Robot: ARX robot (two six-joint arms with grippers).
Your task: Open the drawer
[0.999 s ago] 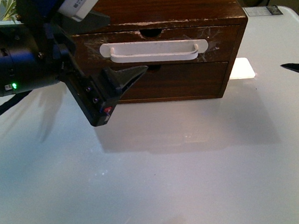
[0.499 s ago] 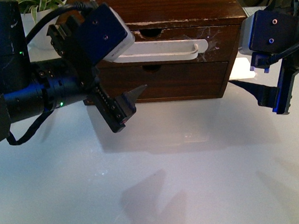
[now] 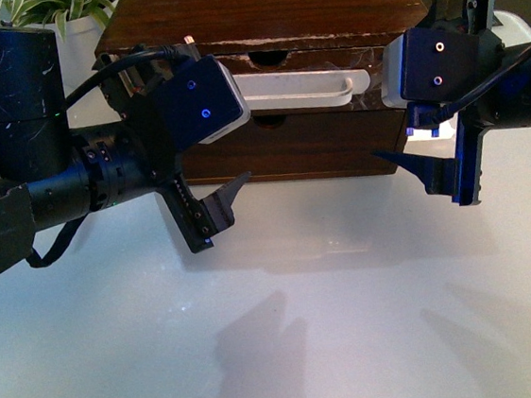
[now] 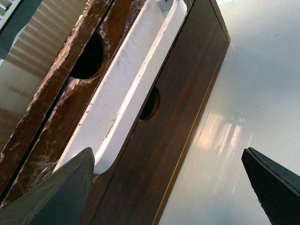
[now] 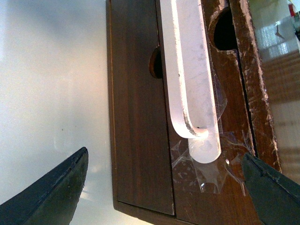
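Note:
The drawer (image 3: 373, 62) is the upper one in a dark brown wooden box, with a scratched dark brown front, a half-round notch (image 3: 271, 59) and a long white bar handle (image 3: 301, 89). Its front sits flush with the box. My left gripper (image 3: 217, 209) is open and empty, in front of the handle's left end. My right gripper (image 3: 424, 171) is open and empty, by the box's right front corner. In the left wrist view the handle (image 4: 126, 89) lies beyond the open gripper (image 4: 167, 154). In the right wrist view the handle's taped end (image 5: 187, 70) lies beyond the open gripper (image 5: 164, 153).
A plain handleless dark drawer front (image 3: 316, 141) sits under the handled one. The box stands on a white glossy table (image 3: 355, 323). A potted plant (image 3: 46, 8) stands at the back left. A bright white patch (image 3: 430, 132) shows behind the box's right side.
My right arm has come in from the right edge to the box's right front corner. My left gripper has shifted slightly left and down. The drawer has not moved.

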